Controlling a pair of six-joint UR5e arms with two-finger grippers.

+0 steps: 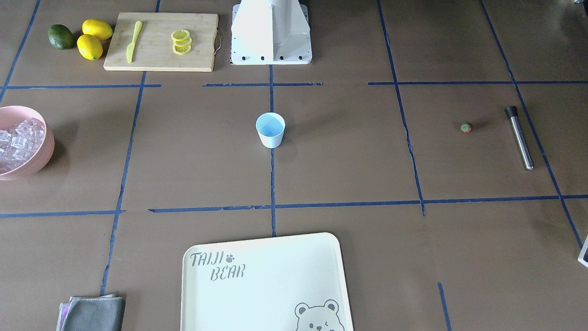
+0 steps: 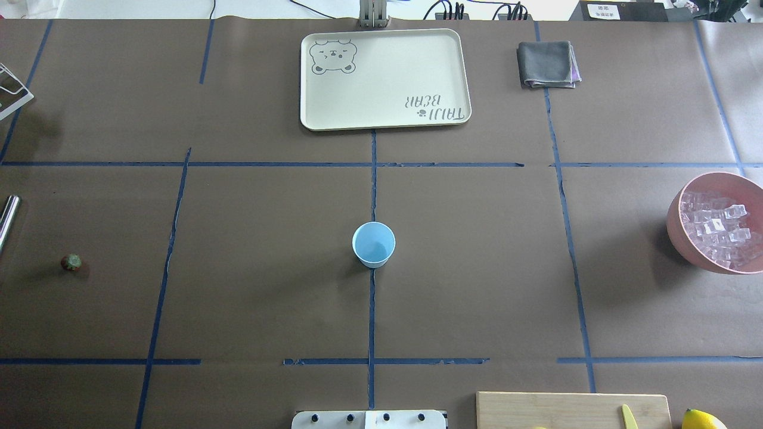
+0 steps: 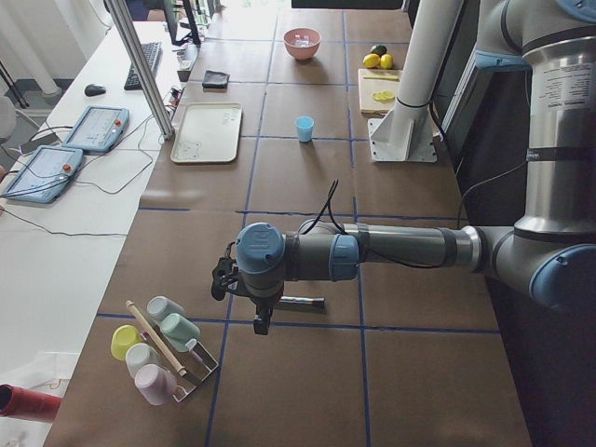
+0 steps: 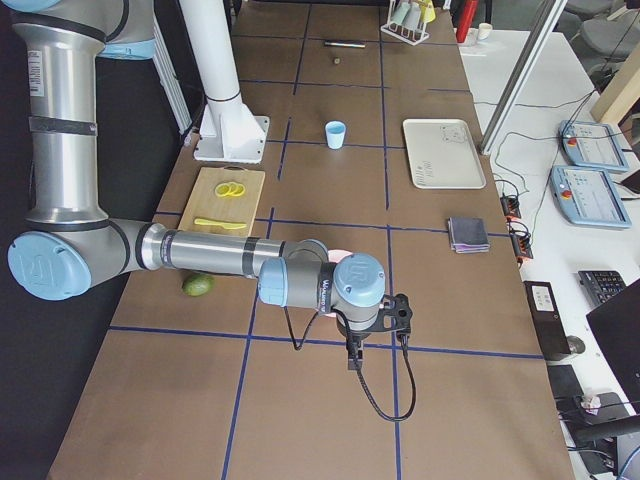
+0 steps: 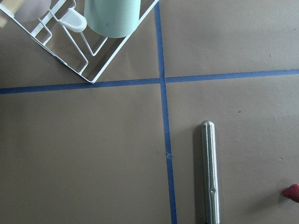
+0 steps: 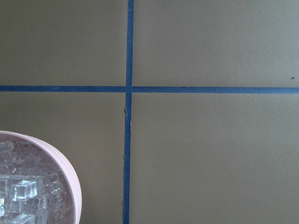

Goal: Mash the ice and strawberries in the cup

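at the far left a white wire rack (image 5: 70,51) holds a mint cup (image 5: 112,16), near the left gripper (image 3: 263,322) — its fingers are wide open. under that gripper lies a metal rod (image 5: 209,172), with the strawberry (image 2: 71,262) just past it. the light-blue cup (image 2: 374,244) stands upright mid-table, well apart from both grippers, only its pale inside showing. the right gripper (image 4: 352,358), its fingers equally wide open, hangs beside the pink bowl (image 2: 676,220) — heaped with ice (image 2: 718,229).

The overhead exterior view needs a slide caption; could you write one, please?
Empty light-blue cup at centre, strawberry far left, pink bowl of ice far right.
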